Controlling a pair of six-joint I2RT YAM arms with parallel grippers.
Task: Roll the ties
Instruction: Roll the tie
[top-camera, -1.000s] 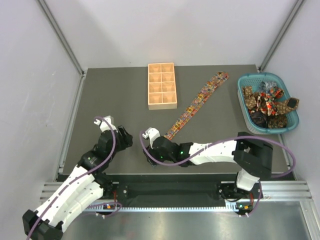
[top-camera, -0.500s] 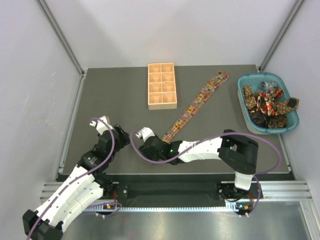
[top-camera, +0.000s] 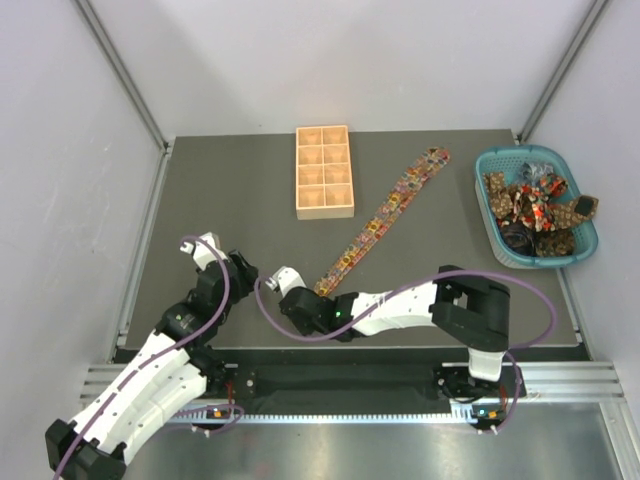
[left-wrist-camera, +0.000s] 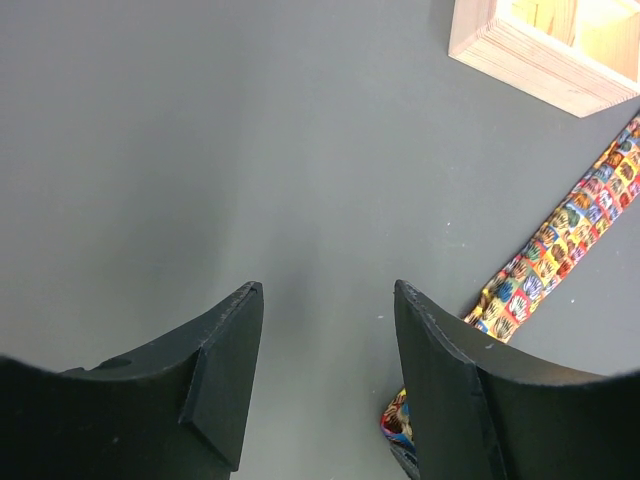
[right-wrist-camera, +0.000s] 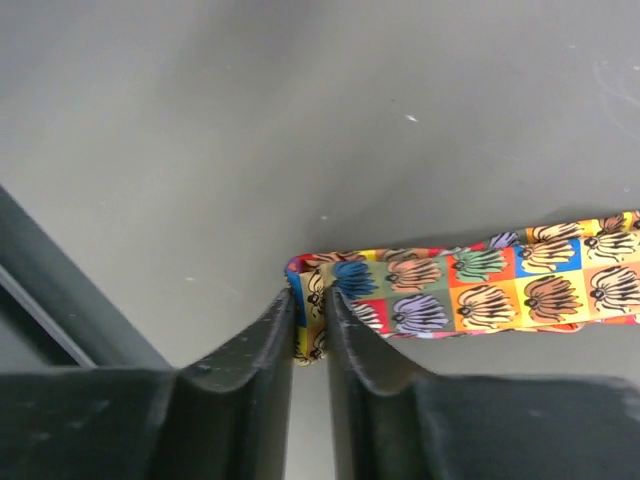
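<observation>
One long tie (top-camera: 385, 212) with a bright multicoloured square print lies stretched diagonally on the dark table, its wide end at the back right near the basket. My right gripper (top-camera: 300, 298) is shut on its narrow near end (right-wrist-camera: 312, 320), which is folded over between the jaws. The tie also shows in the left wrist view (left-wrist-camera: 560, 240). My left gripper (left-wrist-camera: 328, 300) is open and empty just left of that end, above bare table. More ties (top-camera: 535, 208) lie heaped in the teal basket.
A tan wooden eight-compartment tray (top-camera: 324, 171) stands at the back centre; its corner shows in the left wrist view (left-wrist-camera: 540, 45). The teal basket (top-camera: 500, 165) sits at the far right. Metal frame posts flank the table.
My right gripper has moved left and toward the near edge with the tie's narrow end in it, dragging the whole tie that way. The left gripper shifted slightly left early on.
</observation>
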